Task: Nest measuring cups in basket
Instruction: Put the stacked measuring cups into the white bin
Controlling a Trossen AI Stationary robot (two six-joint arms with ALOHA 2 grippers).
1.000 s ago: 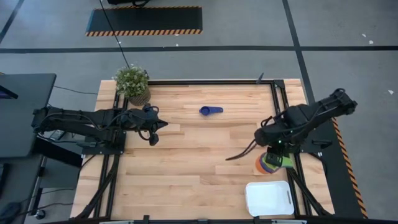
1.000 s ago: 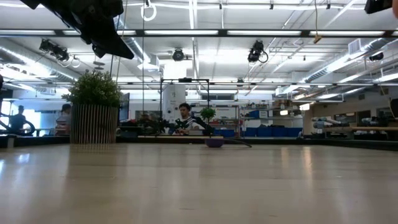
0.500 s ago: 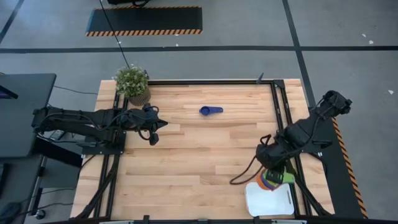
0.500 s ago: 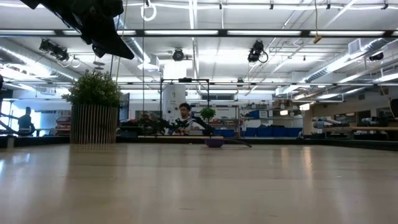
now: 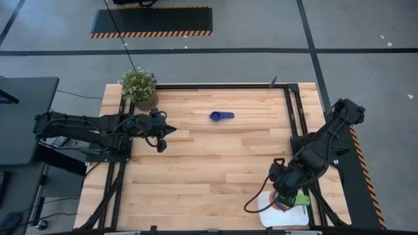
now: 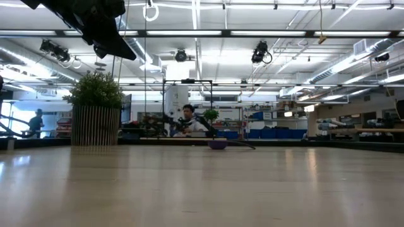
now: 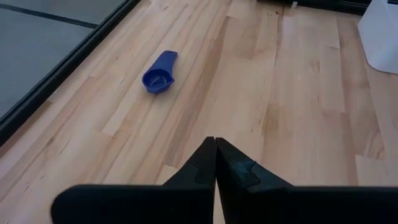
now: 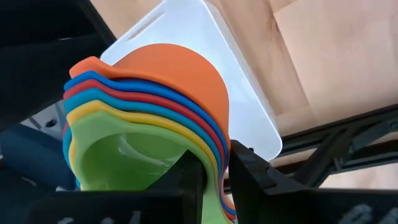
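My right gripper (image 5: pixel 287 194) is shut on a nested stack of measuring cups (image 8: pixel 155 118): orange outermost, then blue, red, light blue and yellow, with green innermost. It hangs over the white basket (image 5: pixel 282 217) at the table's near right corner. A dark blue measuring cup (image 5: pixel 221 116) lies alone on the far middle of the table, mouth up, and also shows as the blue cup (image 7: pixel 159 73) in the left wrist view. My left gripper (image 7: pixel 215 146) hovers shut above the table's left side, touching nothing. My right gripper holds the nested stack by its wall at the rim (image 8: pixel 216 163). One finger (image 8: pixel 189 180) is inside the green cup and the other (image 8: pixel 249 171) is outside the orange one. The fingers come steeply from above. The stack hangs tilted, clear above the basket (image 8: pixel 211 56).
A potted plant (image 5: pixel 139 88) stands at the far left corner. Black frame rails (image 5: pixel 302 124) run along the table's right side, close to the basket. Bare wood lies across the middle (image 5: pixel 209 163). People show in the room beyond the table in the low view.
My right gripper has carried the nested stack toward the table's near edge, from beside the right rail to above the basket, sinking a little and rolling at the wrist. It has stayed shut on the stack. The dark blue cup has not moved.
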